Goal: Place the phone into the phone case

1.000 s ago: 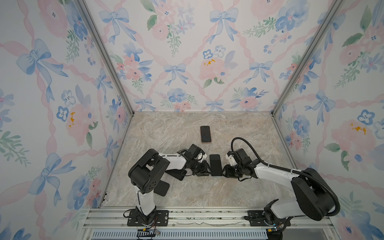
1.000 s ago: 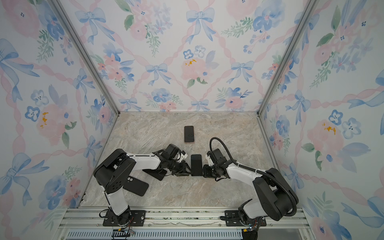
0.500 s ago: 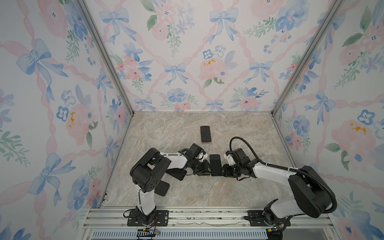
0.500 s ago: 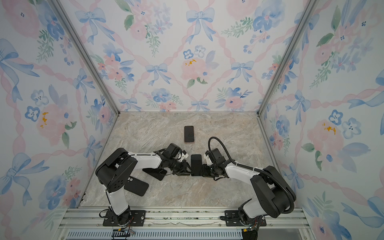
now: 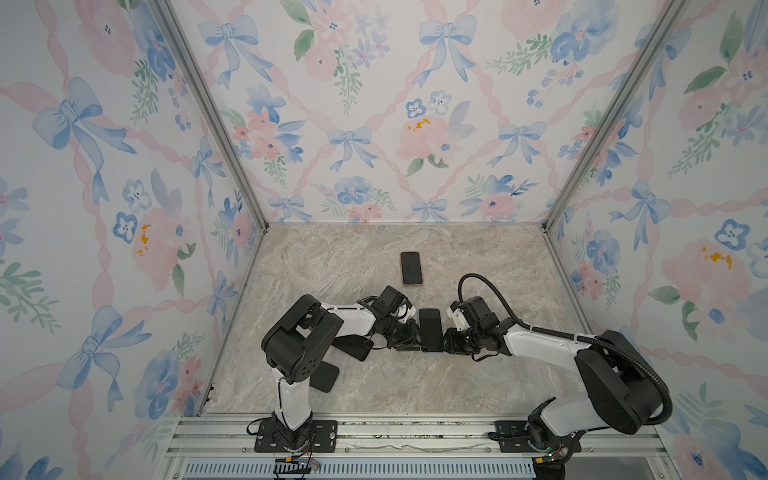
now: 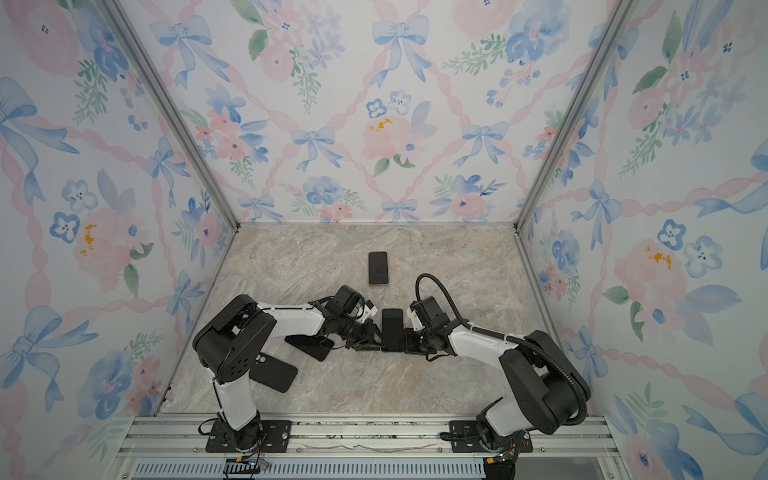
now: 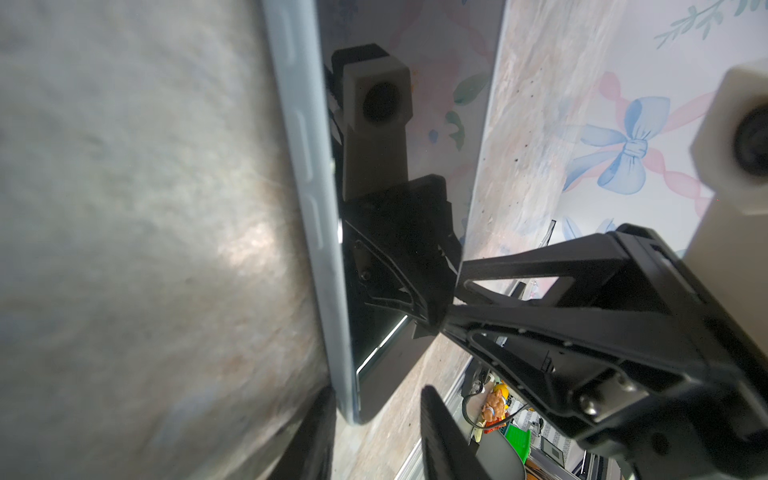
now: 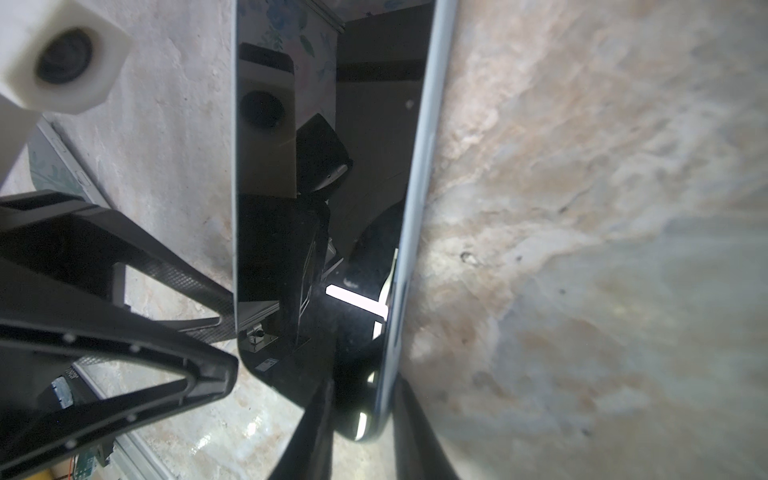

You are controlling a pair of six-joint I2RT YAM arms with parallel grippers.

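Note:
A black-screened phone (image 5: pixel 429 329) (image 6: pixel 392 329) with a pale blue-grey rim (image 7: pixel 316 199) lies at the middle of the marble floor between both grippers. At the phone's left edge my left gripper (image 5: pixel 413 334) (image 7: pixel 376 399) stands open: one finger lies against the phone's back, the other is clear of the screen. My right gripper (image 5: pixel 446 336) (image 8: pixel 363 390) is closing on the phone's near right corner, a finger on each face (image 8: pixel 365 124). Two black phone cases lie to the left, one (image 5: pixel 353 347) partly under the left arm, the other (image 6: pixel 274 372) nearer the front.
A second phone (image 5: pixel 411 268) with a pinkish rim lies flat farther back, near the middle. Flowered walls close in the left, right and back sides. An aluminium rail (image 5: pixel 415 432) carrying both arm bases runs along the front edge.
The right gripper has slid left onto the phone's edge and its jaws are closing on it. The left gripper and the phone have hardly moved.

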